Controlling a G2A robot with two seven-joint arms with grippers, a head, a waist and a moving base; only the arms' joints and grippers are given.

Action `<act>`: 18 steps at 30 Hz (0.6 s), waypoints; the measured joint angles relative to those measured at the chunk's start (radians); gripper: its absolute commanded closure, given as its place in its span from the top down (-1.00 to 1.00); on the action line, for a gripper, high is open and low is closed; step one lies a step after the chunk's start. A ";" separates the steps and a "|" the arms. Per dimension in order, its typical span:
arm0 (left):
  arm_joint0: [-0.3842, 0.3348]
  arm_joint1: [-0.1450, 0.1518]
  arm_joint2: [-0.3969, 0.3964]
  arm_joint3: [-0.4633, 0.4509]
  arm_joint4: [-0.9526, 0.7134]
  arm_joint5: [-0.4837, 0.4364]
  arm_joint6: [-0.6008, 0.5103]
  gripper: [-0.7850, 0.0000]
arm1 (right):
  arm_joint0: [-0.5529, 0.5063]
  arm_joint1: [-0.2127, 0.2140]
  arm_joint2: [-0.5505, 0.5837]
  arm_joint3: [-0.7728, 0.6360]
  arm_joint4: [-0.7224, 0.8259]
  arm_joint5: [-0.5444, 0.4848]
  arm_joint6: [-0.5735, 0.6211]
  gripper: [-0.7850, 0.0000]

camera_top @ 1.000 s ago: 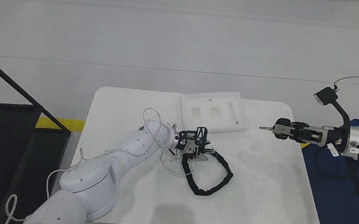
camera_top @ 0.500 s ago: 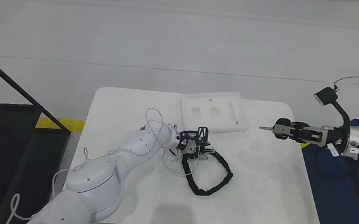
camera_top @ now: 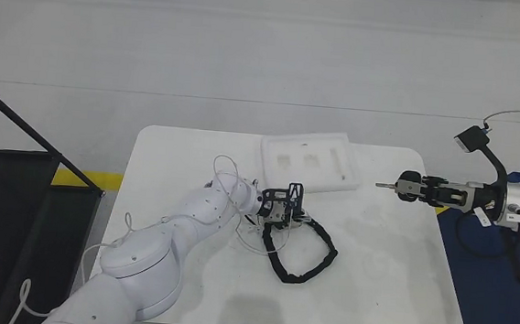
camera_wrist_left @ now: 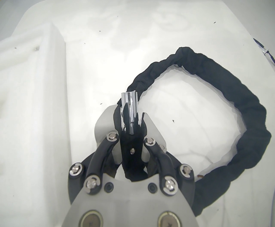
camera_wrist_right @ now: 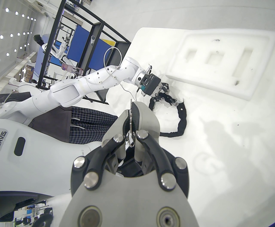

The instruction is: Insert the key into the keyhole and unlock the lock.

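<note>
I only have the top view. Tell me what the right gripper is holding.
Observer: The right gripper is shut on the key, its thin blade clamped edge-on between the fingers.
Operator: Report the left gripper next.
Observer: The left gripper is closing on the lock cylinder, a chrome piece at one end of the black sleeved chain.
</note>
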 measured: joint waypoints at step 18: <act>-0.010 0.024 -0.030 0.025 -0.032 -0.043 0.171 -1.00 | 0.000 0.000 0.000 0.000 0.000 0.000 0.000 -1.00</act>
